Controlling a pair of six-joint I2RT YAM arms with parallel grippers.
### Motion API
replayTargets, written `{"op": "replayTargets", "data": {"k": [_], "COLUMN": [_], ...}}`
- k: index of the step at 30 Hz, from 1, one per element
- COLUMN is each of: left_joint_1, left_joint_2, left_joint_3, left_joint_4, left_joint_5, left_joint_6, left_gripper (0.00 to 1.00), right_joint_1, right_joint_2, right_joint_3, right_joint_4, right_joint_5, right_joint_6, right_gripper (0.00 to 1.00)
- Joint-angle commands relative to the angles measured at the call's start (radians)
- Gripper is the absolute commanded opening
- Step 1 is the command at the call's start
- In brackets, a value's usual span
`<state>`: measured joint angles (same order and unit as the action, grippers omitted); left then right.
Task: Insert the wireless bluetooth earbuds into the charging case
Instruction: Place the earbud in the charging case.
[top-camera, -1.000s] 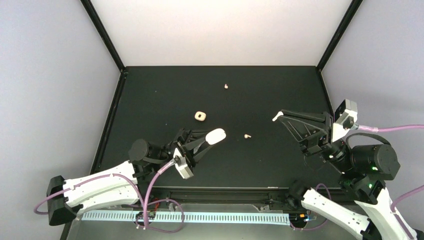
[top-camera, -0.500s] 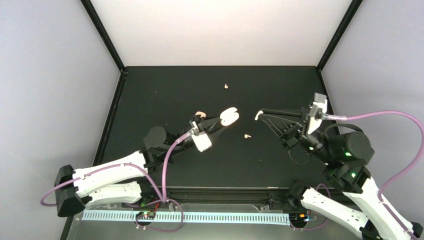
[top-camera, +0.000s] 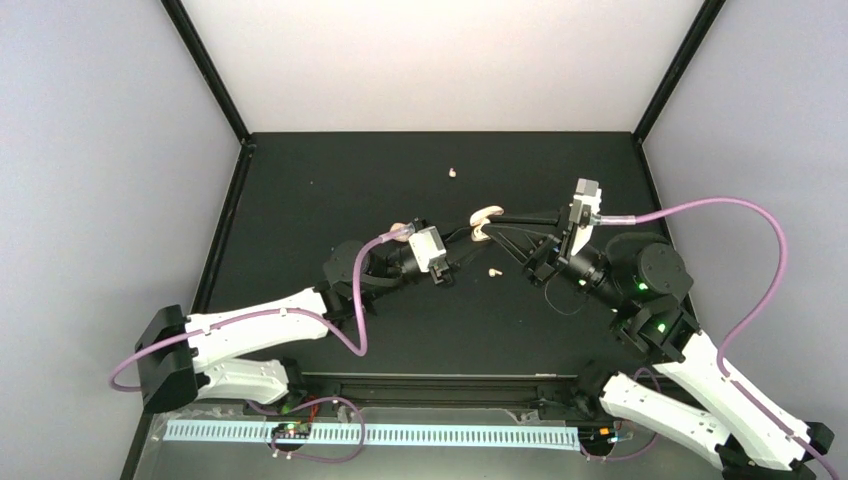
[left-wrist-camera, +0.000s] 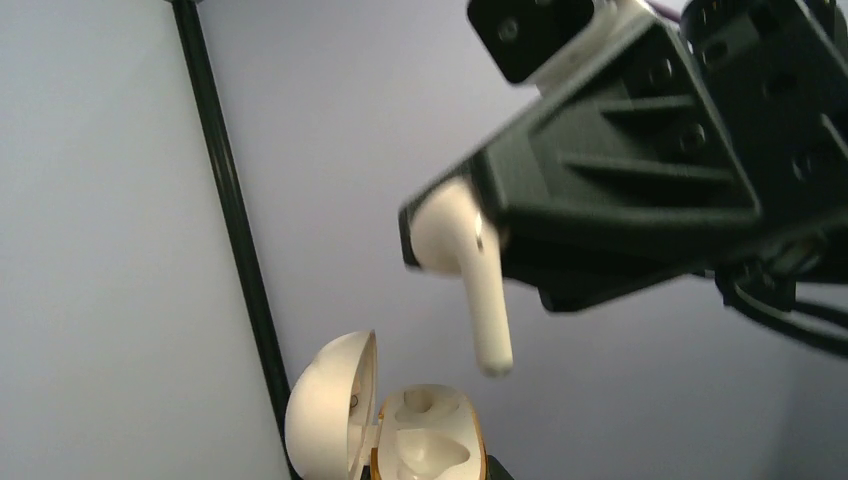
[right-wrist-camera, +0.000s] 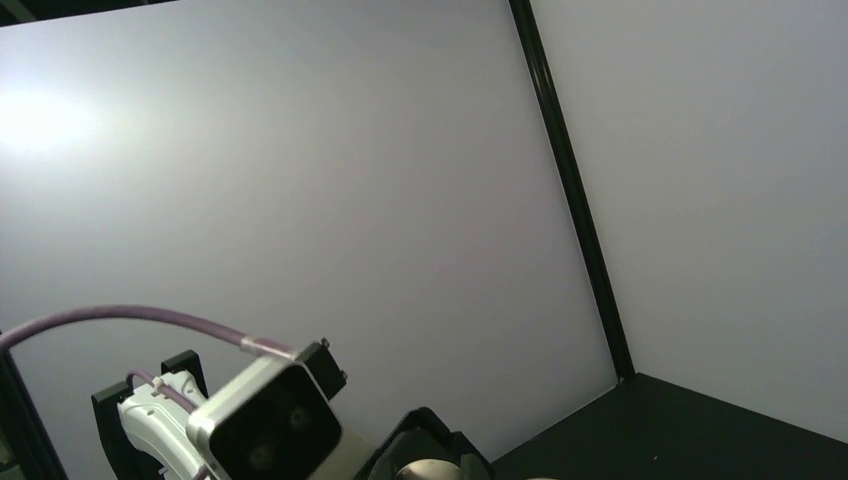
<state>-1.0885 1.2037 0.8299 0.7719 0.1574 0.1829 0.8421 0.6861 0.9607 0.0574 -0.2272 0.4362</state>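
**Q:** Why is the charging case (left-wrist-camera: 440, 460) up in the air and not lying on the tabletop (top-camera: 300, 200)?

**A:** The left claw (top-camera: 470, 240) is clenched on it and holds it aloft. In the left wrist view the lid (left-wrist-camera: 335, 415) is swung open toward 9 o'clock. That turns the sockets (left-wrist-camera: 420, 405) up to the other arm, and they look empty.

**Q:** And the right claw (top-camera: 503, 216)?

**A:** It is grasping an earbud (left-wrist-camera: 466, 280) by the rounded head, with the stem hanging free and pointing down. That grip leaves the stem clear to go in first. The earbud hangs at about 1 o'clock of the open case, near it but not touching.

**Q:** So the arms meet in mid-air?

**A:** Yes, over the middle of the tabletop. Bringing the case to the earbud likely lets each wrist tilt to suit the socket's angle.

**Q:** How far along is the job?

**A:** Early, by the look of it. In the overhead view a second earbud (top-camera: 493, 271) lies on the tabletop at 6 o'clock of the meeting point. A third earbud (top-camera: 452, 172) sits well apart at 11 o'clock.

**Q:** What does the next move call for?

**A:** Probably a short descent with the stem lined up over a socket. The stem seems offset toward the case's 3 o'clock rim, so a sideways nudge may be needed first.
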Motion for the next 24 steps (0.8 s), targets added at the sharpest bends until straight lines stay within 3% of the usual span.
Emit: {"op": "replayTargets", "data": {"k": [1,6,24], "left_joint_1": [0.001,0.001,0.001], "left_joint_2": [0.024,0.042,0.027], "left_joint_3": [0.049,0.025,-0.019], "left_joint_4": [0.095,0.16,0.163], "left_joint_5": [-0.028,-0.03,-0.019], "left_joint_6": [-0.153,-0.204,-0.188], "left_gripper": [0.02,0.02,0.02], "right_joint_1": [0.002,0.001,0.001], "right_joint_2": [-0.004,-0.01,-0.046], "right_joint_3": [-0.035,-0.075,-0.108], "right_joint_4": [0.072,0.091,0.114], "right_joint_5": [0.027,0.062,0.183], "right_joint_6": [0.002,-0.005,-0.021], "right_gripper": [0.01,0.01,0.01]}}
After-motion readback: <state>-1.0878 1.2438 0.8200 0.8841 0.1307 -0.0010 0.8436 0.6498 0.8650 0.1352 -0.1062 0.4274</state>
